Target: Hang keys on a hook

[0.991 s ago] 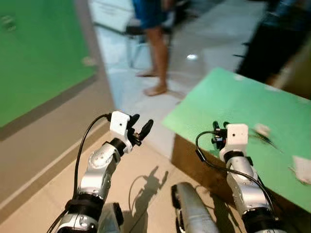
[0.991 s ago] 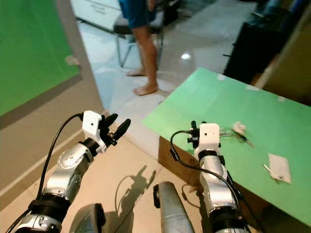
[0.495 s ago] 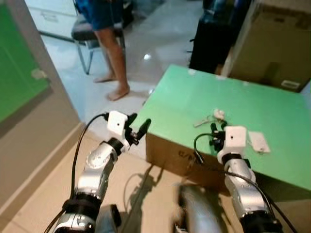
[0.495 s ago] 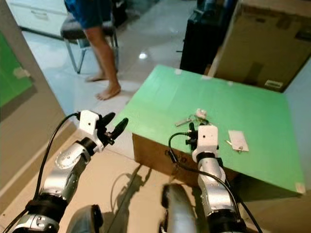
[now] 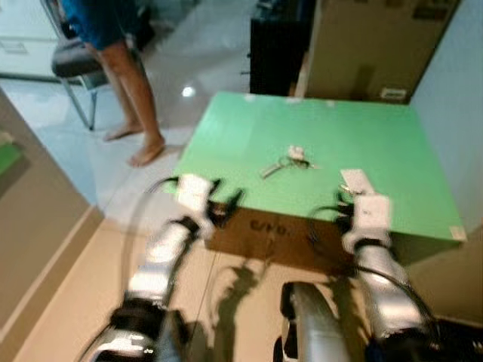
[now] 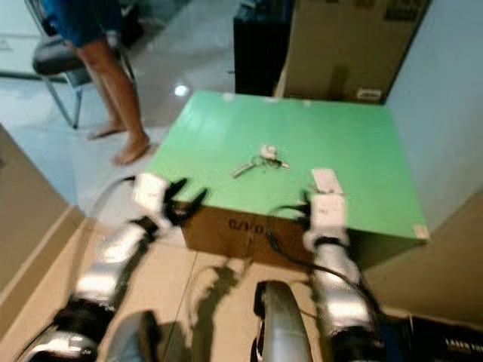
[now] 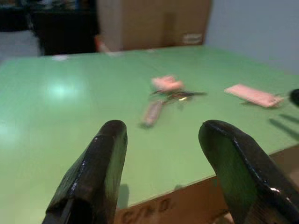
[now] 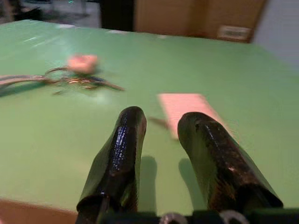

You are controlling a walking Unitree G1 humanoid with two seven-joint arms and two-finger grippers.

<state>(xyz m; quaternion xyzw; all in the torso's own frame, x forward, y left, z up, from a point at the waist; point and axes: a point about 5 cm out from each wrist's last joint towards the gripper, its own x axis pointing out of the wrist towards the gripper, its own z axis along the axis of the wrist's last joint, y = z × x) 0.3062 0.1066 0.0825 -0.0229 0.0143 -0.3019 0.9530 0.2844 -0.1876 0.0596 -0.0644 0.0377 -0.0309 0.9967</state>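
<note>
A bunch of keys (image 5: pixel 285 161) with a pale pink tag lies near the middle of the green tabletop (image 5: pixel 362 128). My left gripper (image 5: pixel 226 194) hovers open just off the table's near left edge, and in the left wrist view the keys (image 7: pixel 166 95) lie ahead beyond its fingers (image 7: pixel 110 154). My right gripper (image 8: pixel 162 116) is over the near edge, its fingers a narrow gap apart with nothing between them. A white card (image 8: pixel 187 106) lies right in front of it, with the keys (image 8: pixel 74 77) farther off to one side.
The green top rests on a cardboard box (image 5: pixel 272 226). A person's bare legs (image 5: pixel 132 83) and a chair (image 5: pixel 72 64) stand at the far left. A black case (image 5: pixel 275 45) and a big carton (image 5: pixel 370 45) are behind the table, a pale wall (image 5: pixel 460 90) on the right.
The camera has swung right, so the green table with the keys now sits centred before me. Both arms keep the same raised pose; the keys and card lie still.
</note>
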